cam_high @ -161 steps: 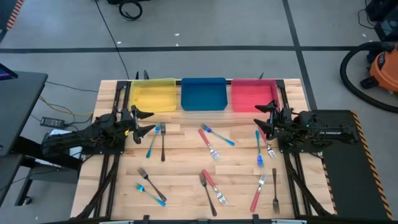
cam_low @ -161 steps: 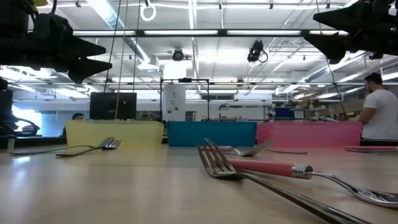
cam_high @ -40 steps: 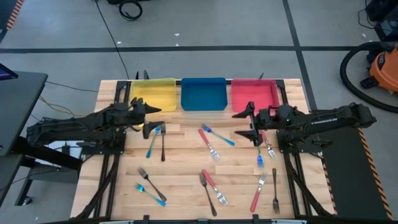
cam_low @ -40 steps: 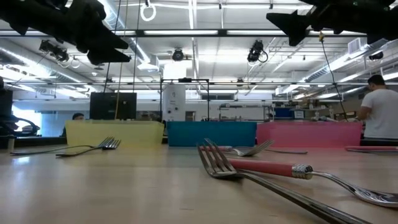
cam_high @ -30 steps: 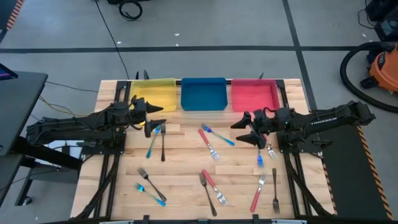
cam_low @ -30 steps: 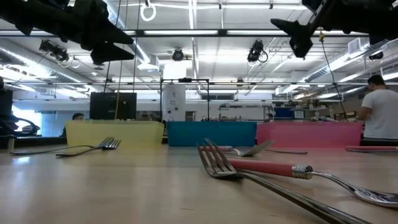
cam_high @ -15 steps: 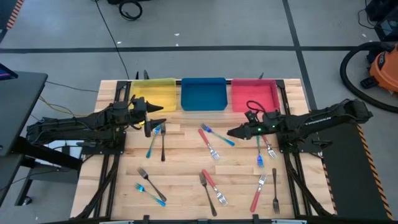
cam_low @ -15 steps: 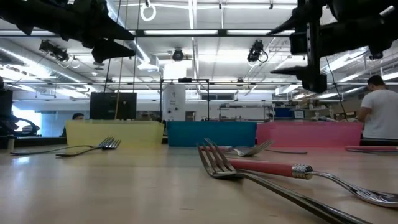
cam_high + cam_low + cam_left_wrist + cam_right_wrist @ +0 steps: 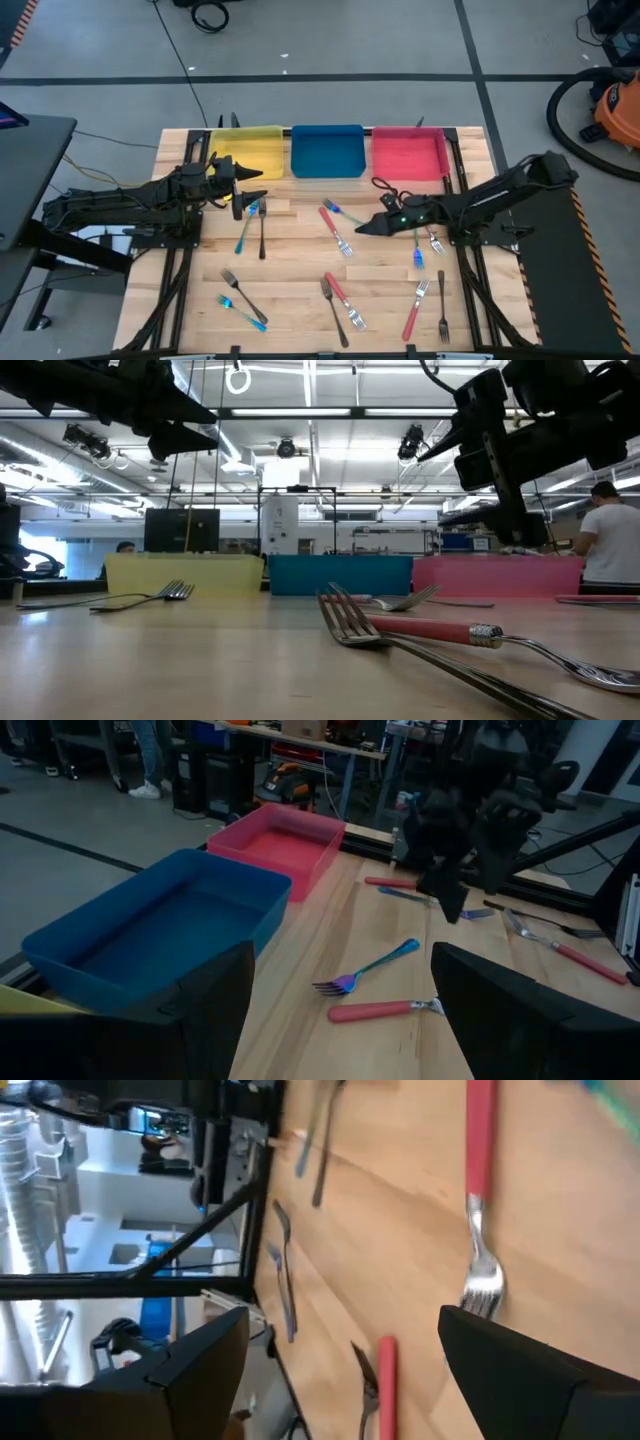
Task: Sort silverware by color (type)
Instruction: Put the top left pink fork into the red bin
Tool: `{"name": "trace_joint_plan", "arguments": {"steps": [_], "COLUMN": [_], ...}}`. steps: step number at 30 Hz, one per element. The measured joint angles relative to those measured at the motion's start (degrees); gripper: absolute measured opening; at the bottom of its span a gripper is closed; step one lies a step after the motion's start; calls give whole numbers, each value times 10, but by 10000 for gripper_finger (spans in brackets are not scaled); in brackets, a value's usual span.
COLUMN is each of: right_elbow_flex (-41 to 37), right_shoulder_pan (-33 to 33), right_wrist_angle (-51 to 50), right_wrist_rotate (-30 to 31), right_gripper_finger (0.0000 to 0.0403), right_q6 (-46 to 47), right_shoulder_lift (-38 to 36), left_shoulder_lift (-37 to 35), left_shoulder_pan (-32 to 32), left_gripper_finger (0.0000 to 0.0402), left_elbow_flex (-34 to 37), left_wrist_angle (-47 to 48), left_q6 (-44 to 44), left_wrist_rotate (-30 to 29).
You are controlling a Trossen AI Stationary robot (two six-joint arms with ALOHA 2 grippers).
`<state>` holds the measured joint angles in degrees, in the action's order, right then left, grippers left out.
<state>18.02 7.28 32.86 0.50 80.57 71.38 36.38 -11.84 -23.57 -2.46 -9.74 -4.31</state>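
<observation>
**Fork-sorting table: contents and arm positions**

Table: pale wood planks, matte, on a dark frame.

Bins, far edge, side by side: yellow bin on the left, blue bin in the middle, pink bin on the right. All are shallow, rectangular, smooth plastic with rounded corners; nothing shows inside them.

Forks, thin, scattered on the wood:
- Blue fork and dark fork, side by side at left, just near of the left gripper.
- Red fork and second blue fork, close together at their far ends at centre.
- Third blue fork and a silver-headed fork, at right, partly under the right arm.
- Second dark fork and small blue fork, close together at their handle ends, near left.
- Third dark fork and second red fork, near centre, touching.
- Third red fork and fourth dark fork, near right, close together.

Left gripper: dark, pointed fingers spread wide, holding nothing, raised over the wood between the yellow bin and the left fork pair.

Right gripper: arm stretched toward centre, tip above the wood just right of the central pair; its wrist view shows both fingers well apart with only table, a red fork and a dark fork between them, touching nothing.
</observation>
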Motion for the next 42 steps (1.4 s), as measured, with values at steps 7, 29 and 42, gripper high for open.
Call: {"name": "trace_joint_plan", "arguments": {"steps": [7,29,42], "right_elbow_flex": [0,63,63], "right_shoulder_pan": [31,18,13], "right_wrist_angle": [51,39,-8], "right_wrist_rotate": [12,-52,-78], "right_gripper_finger": [334,334,334], "right_q6": [91,80,86], "right_shoulder_lift": [76,176,175], "left_shoulder_lift": [0,0,0], "left_shoulder_pan": [0,0,0], "left_gripper_finger": [306,306,306], "left_elbow_flex": [0,0,0], "left_wrist_angle": [0,0,1], "left_q6": [-1,0,0], "left_wrist_rotate": [0,0,0]}}
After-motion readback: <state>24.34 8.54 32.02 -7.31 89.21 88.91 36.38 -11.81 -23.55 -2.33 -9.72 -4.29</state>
